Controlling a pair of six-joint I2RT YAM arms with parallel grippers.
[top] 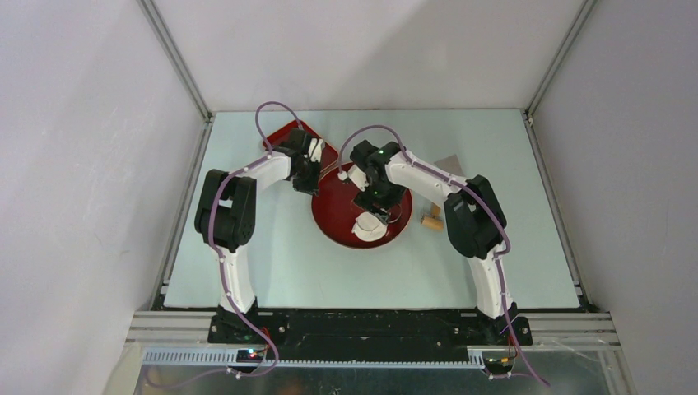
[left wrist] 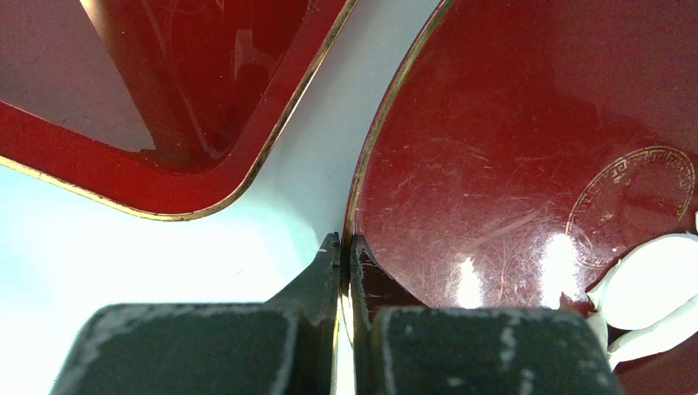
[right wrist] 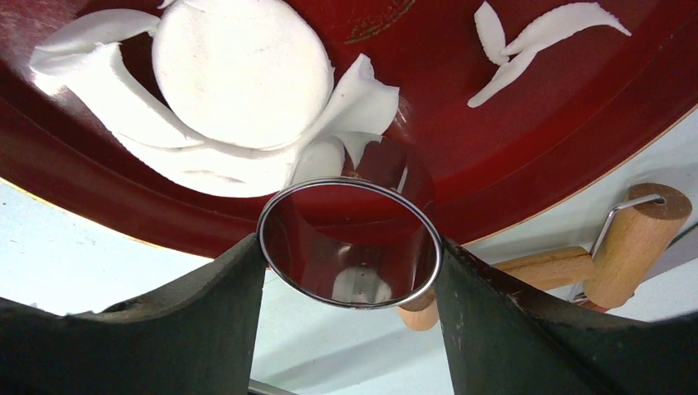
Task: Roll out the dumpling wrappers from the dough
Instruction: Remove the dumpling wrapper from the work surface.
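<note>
- The fingers [left wrist: 321, 280] of the left gripper [left wrist: 346, 245] are pressed nearly together. The gilt rim of the plate [left wrist: 510, 164] is nipped between them at its left edge.
- The fingers [right wrist: 222, 313] of the right gripper [right wrist: 350, 247] are set moderately wide and clamped on either side of a ring [right wrist: 350, 243]. This shiny metal band is held over the near part of the plate; whether it touches the plate cannot be told.
- One wrapper [right wrist: 239, 74], round and neat-edged, is seen lying flat on the plate just beyond the ring.
- Ragged scrap [right wrist: 189, 164] is wrapped round the wrapper's near and left sides, touching it. Two slivers [right wrist: 535, 33] lie apart from it, further right on the plate.
- A tray [left wrist: 165, 99] with rounded corners sits just beside the plate on the left. The two are kept apart by a narrow strip of table [left wrist: 272, 206].
- A wooden roller [right wrist: 634, 243] lies on the table near the plate's right edge.
- A broad stretch of pale table is seen between the plate and the arm bases.
- The table is closed in on three sides by white walls [top: 99, 164], with metal framing along its edges.
</note>
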